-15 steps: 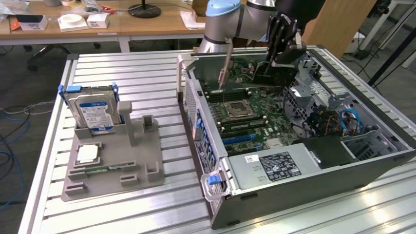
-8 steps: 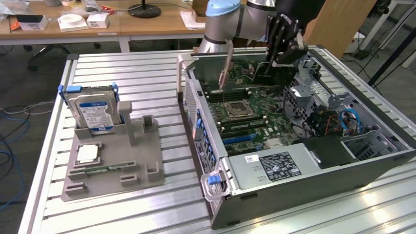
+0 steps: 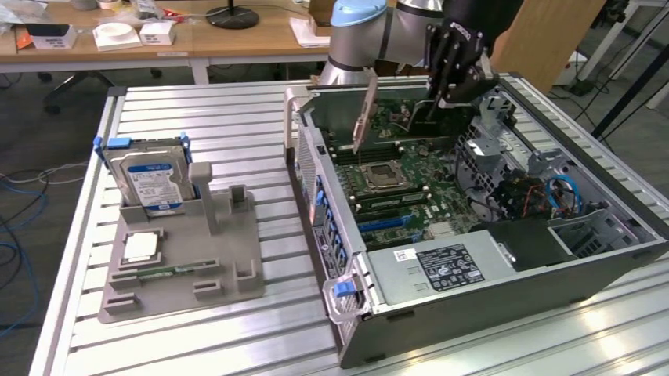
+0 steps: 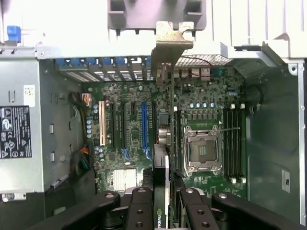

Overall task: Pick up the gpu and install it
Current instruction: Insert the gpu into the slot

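One card, the gpu (image 3: 397, 117), is hanging on edge inside the open computer case (image 3: 502, 313), above its motherboard (image 3: 408, 188). The hand (image 3: 452, 98) is clamping the end farthest from the case's rear wall.

In the wrist view you are looking along the gpu's (image 4: 165, 158) thin edge toward its metal bracket (image 4: 172, 40), with the fingers (image 4: 141, 206) pinching both faces. I am judging it light and stiff but fragile, so be gripping bare board, never the contacts.

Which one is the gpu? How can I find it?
Look at the big open computer case. Above its green board, the gripper holds the gpu on edge. It is a thin card with a metal bracket, unlike the boxy hard drive outside.
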